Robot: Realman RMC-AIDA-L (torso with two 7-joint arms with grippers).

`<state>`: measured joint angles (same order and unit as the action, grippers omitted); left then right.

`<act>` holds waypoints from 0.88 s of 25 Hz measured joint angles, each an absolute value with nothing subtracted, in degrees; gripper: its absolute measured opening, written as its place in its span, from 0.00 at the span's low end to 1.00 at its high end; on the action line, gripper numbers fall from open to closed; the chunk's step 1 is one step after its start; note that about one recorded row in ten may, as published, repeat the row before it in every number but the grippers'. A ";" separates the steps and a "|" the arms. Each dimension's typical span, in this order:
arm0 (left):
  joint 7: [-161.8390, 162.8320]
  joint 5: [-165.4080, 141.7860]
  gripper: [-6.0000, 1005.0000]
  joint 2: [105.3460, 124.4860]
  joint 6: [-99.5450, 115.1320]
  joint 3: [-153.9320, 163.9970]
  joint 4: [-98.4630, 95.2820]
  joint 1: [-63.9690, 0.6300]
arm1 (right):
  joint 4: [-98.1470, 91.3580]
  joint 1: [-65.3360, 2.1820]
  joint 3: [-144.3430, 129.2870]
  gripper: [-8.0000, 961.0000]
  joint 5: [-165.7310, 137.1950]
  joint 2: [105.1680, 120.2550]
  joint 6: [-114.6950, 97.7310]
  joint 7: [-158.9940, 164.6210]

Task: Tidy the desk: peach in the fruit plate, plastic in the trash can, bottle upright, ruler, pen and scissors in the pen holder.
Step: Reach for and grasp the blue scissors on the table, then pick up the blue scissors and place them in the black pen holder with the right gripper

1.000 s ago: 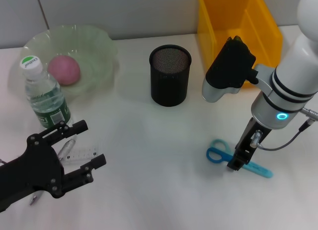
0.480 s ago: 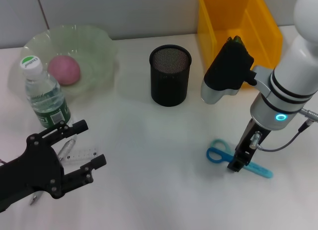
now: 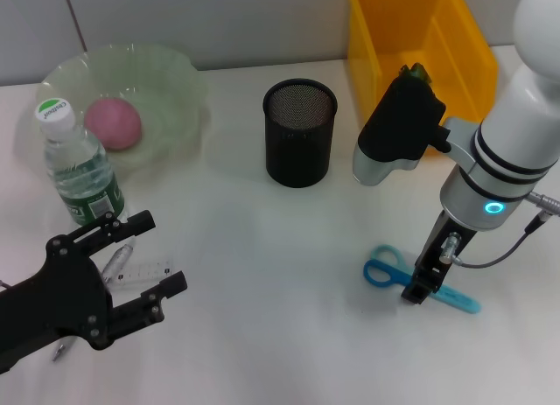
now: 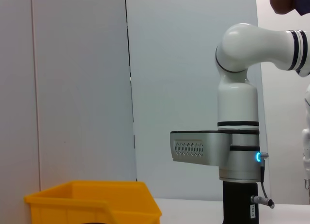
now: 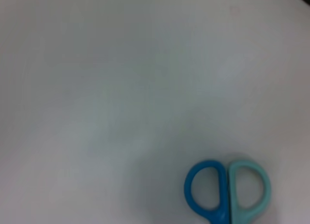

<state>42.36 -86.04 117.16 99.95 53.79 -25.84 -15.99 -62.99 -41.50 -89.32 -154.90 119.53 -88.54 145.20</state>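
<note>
The white surface carries everything, and almost nothing on it has shifted over the last second. The yellow bin stands at the far right. The fruit plate at far left already holds the peach, with the bottle upright just near of it. The pen holder stands empty at centre. Our right tool has held low over the scissors at near right with only a slight drift; we cannot tell its fingers' state, so we judge the grasp unfinished. Our left tool waits spread over the ruler
</note>
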 joint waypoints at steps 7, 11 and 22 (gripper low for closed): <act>42.36 -86.08 0.76 117.15 100.20 53.79 -25.84 -15.99 | -62.55 -41.58 -89.65 0.51 -154.95 119.48 -88.32 145.29; 42.36 -86.16 0.76 117.16 100.31 53.79 -25.84 -15.99 | -61.45 -42.03 -89.25 0.51 -154.92 119.36 -88.16 145.32; 42.36 -86.22 0.76 117.16 100.32 53.78 -25.84 -15.99 | -62.34 -41.79 -89.21 0.23 -154.70 119.35 -88.19 145.44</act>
<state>42.36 -86.22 117.16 100.32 53.78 -25.84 -15.99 -62.34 -41.79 -89.21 -154.70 119.35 -88.19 145.44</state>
